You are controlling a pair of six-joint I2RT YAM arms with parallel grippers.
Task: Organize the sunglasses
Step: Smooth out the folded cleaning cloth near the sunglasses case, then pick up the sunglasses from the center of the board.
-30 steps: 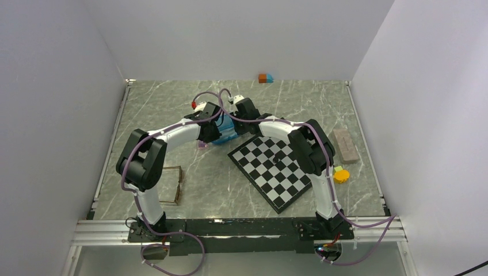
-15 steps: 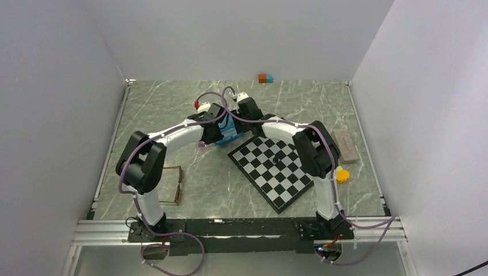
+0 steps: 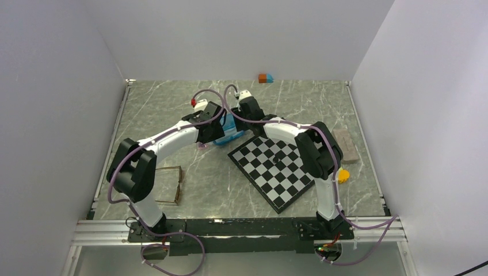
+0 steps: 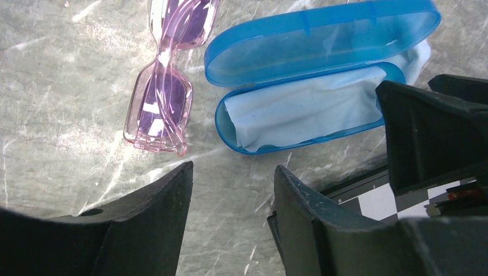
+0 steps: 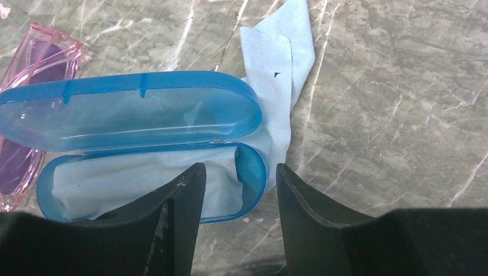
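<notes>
The small purple sunglasses (image 4: 166, 77) lie folded on the marble table just left of the open blue case (image 4: 299, 112); they also show in the top view (image 3: 201, 145) and the right wrist view (image 5: 35, 60). A light-blue cloth (image 5: 282, 63) lines the case base and spills out of its right end. The larger brown-framed sunglasses (image 3: 171, 185) lie at the near left, beside my left arm's elbow. My left gripper (image 4: 233, 171) is open and empty, above bare table just in front of the case. My right gripper (image 5: 239, 169) is open, its jaws astride the right end of the case base (image 5: 250, 172).
A black-and-white chessboard (image 3: 276, 169) lies right of the case; its corner shows in the left wrist view (image 4: 380, 201). Small orange and blue blocks (image 3: 265, 78) sit at the back wall. A brown brick (image 3: 346, 144) and an orange piece (image 3: 342, 174) lie at the right.
My left arm has raised its gripper slightly and its elbow has shifted toward the near left. My right gripper has shifted slightly toward the back, and more of the blue case shows.
</notes>
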